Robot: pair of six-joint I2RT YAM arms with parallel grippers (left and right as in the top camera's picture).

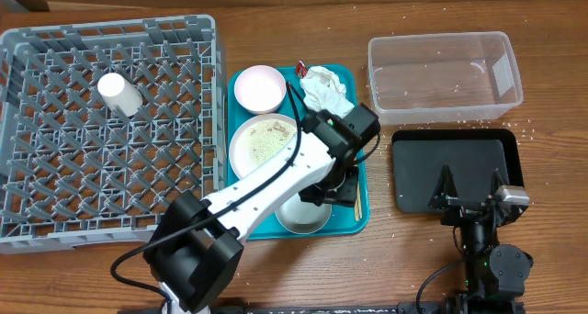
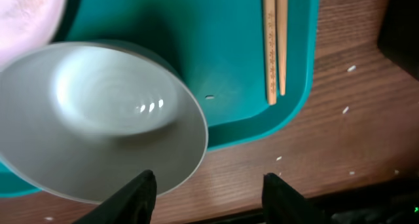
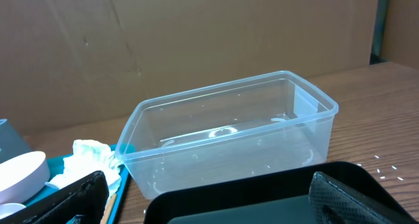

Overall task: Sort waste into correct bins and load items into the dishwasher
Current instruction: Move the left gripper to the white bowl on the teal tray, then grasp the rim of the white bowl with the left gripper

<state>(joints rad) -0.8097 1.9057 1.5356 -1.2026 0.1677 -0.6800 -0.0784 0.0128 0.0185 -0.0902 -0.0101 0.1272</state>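
Observation:
On the teal tray (image 1: 360, 130), near its front edge, sits the steel-grey bowl (image 1: 303, 215) (image 2: 98, 119). My left gripper (image 1: 335, 181) (image 2: 209, 191) hangs over it with jaws apart. One fingertip (image 2: 141, 191) lies over the bowl's rim and the other over bare wood, gripping nothing. The tray also carries a plate with rice (image 1: 265, 141), a pale bowl (image 1: 259, 87), the crumpled napkin (image 1: 326, 89) (image 3: 82, 158) and the red wrapper (image 1: 300, 69). A white cup (image 1: 119, 91) lies in the grey rack (image 1: 110, 167). My right gripper (image 1: 471, 187) (image 3: 219, 204) stands open over the black tray (image 1: 455, 162) (image 3: 249, 198).
The clear tub (image 1: 444, 75) (image 3: 229, 132) stands behind the black tray. Wooden chopsticks (image 1: 356, 199) (image 2: 275, 47) lie along the teal tray's right side. Loose rice grains (image 1: 524, 130) dot the table around the bins. My left arm crosses the tray's front from the lower left.

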